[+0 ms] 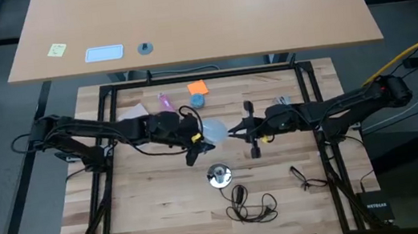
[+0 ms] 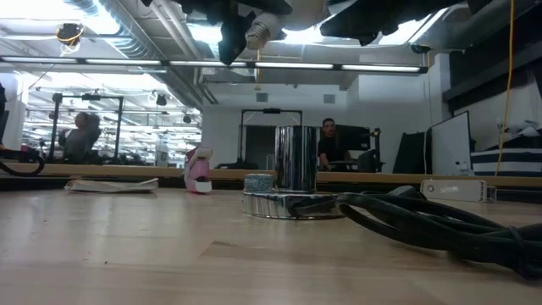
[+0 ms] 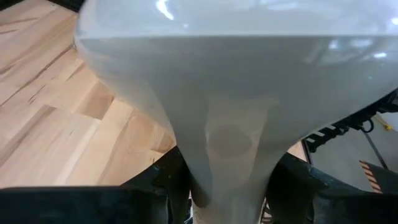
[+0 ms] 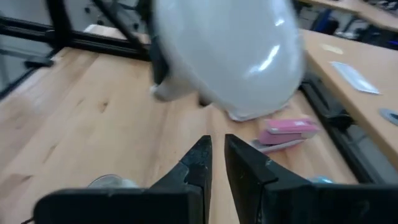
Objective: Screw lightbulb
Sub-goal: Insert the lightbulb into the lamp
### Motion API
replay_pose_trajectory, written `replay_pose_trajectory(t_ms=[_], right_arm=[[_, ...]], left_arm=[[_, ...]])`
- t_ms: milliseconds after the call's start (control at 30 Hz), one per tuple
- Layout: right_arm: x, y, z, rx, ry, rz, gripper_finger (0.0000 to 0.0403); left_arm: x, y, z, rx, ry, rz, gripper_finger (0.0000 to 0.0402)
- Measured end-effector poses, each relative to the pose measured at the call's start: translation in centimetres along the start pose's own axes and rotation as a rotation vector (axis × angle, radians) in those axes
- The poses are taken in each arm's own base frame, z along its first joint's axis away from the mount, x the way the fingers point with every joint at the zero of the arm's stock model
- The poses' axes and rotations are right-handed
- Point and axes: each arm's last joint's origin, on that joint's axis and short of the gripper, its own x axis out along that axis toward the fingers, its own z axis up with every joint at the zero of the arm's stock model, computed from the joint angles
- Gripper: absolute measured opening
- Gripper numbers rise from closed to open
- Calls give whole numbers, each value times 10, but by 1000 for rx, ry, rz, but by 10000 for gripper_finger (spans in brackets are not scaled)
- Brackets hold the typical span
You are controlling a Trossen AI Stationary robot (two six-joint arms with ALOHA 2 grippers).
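High view: lightbulb [image 1: 214, 128] aloft, up-table of lamp base [image 1: 218, 175], clamped at the neck by left gripper [image 1: 199, 139]; right gripper [image 1: 237, 132] just beside globe on the far side. Low view: bulb's screw end [image 2: 258, 32] hanging well above the base [image 2: 292, 203], slightly off to one side (axis tilted, not plumb). Left wrist view: neck [image 3: 227, 149] pinched between both fingers [image 3: 155, 180], globe pointing away. Right wrist view: own jaws nearly closed, gripping nothing, globe [image 4: 227, 53] straight ahead. Left arm nearer, already carrying; judged next: swing neck down over base.
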Motion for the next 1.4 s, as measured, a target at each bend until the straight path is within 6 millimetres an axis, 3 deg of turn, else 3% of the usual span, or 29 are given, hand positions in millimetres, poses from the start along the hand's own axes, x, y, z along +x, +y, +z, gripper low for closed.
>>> replay_pose_trajectory(t_ms=[300,600,800,1133,1400], right_arm=[[-2,16,-5,-16,51,174,50],[-8,43,-1,-62,47,136,50],[-12,54,0,-44,52,60,50],[-7,69,-6,-38,87,-39,50],[7,76,-19,27,151,-54,50]], left_arm=[[-1,-27,-13,52,6,-18,157],[2,-56,-46,54,-62,86,158],[19,-72,-69,59,-156,83,158],[68,-73,-105,171,-262,84,159],[83,-65,-122,231,-269,183,159]])
